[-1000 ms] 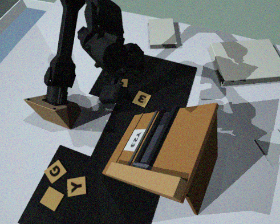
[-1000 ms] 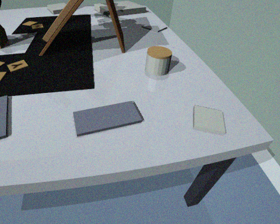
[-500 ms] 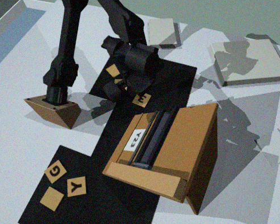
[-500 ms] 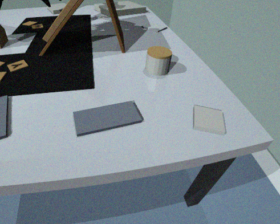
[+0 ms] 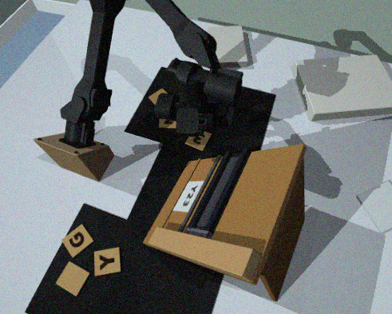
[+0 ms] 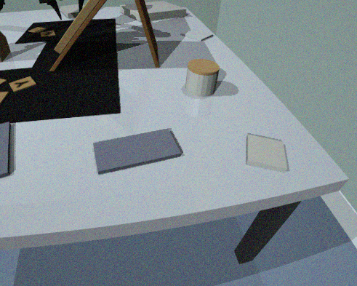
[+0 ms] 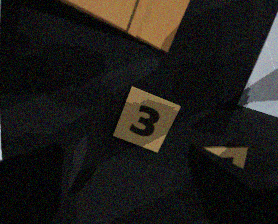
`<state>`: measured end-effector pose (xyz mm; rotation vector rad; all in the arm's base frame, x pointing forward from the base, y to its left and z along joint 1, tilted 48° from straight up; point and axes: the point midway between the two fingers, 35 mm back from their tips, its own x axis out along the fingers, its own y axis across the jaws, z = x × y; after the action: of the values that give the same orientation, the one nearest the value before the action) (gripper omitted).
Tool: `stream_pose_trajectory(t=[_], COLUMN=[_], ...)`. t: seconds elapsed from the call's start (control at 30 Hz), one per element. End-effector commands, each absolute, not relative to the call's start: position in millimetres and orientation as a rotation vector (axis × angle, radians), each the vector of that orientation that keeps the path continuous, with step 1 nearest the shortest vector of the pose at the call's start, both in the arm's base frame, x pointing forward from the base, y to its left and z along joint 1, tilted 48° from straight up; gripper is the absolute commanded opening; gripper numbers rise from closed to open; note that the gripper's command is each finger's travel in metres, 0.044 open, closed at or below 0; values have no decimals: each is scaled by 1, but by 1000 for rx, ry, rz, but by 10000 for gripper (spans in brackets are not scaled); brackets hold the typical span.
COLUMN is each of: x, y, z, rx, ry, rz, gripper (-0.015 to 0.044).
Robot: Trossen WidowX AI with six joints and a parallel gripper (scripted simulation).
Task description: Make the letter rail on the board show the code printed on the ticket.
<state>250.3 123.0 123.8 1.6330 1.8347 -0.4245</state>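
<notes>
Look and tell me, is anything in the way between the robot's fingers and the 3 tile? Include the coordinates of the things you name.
Nothing visible stands between the fingers (image 6: 56, 9) and the 3 tile (image 5: 198, 142) (image 7: 147, 120). The wrist view shows the whole tile, with nothing on top of it.
</notes>
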Motion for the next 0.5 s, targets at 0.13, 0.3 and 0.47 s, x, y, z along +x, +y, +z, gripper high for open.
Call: stream_pose_trajectory(t=[0.13, 0.3, 0.47], x=[244, 244, 243], y=[143, 142, 150], z=[121, 119, 112], rx=[1746, 1746, 1746], ry=[1866, 1866, 1866], rz=[-737, -737, -737], gripper=[340, 340, 340])
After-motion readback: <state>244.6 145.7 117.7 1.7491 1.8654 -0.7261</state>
